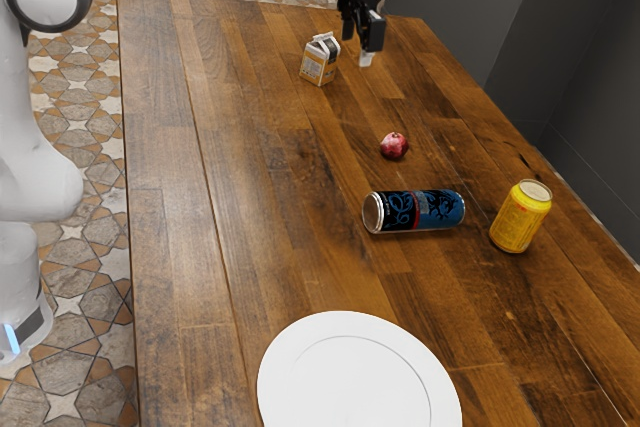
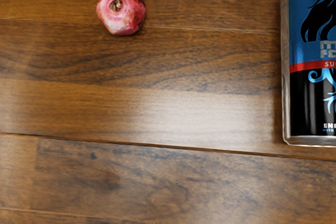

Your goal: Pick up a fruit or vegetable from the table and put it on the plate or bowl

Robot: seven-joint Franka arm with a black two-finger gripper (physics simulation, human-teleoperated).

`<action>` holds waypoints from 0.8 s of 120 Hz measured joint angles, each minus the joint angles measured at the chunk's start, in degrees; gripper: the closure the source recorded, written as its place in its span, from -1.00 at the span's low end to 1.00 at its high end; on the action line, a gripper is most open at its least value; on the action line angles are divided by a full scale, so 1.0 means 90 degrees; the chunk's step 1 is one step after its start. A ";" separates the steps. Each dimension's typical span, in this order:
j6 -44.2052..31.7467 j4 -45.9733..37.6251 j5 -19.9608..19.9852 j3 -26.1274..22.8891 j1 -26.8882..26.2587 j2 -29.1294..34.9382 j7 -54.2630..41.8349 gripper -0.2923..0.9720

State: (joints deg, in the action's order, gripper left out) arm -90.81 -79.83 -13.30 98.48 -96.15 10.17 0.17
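A small red pomegranate lies on the wooden table, right of its middle in the exterior view. A white plate sits at the table's near edge. My black gripper hangs in the air at the top of the exterior view, over the far part of the table and well short of the pomegranate. Its fingers stand apart, open, with nothing between them.
A small juice carton stands just to the exterior view's left of the gripper. A blue and black can lies on its side between pomegranate and plate. A yellow can stands upright near the right edge.
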 joint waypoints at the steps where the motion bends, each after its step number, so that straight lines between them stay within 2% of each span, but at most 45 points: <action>1: -0.0004 0.0000 0.0000 0.0001 0.0000 0.0001 0.0002 -0.50; 42: -0.0064 -0.0008 0.0012 0.0013 0.0010 0.0020 0.0068 -0.50; 60: -0.0170 -0.0025 -0.0031 -0.0286 -0.0133 -0.0060 0.0097 -0.50; 74: -0.0967 -0.0275 -0.0423 -0.0343 -0.0300 -0.0111 0.0113 -0.50; 96: -0.1815 -0.0605 -0.0411 -0.0287 -0.0298 0.0204 0.0281 -0.50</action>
State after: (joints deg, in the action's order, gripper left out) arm -107.15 -85.27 -17.00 95.91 -98.83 12.01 2.70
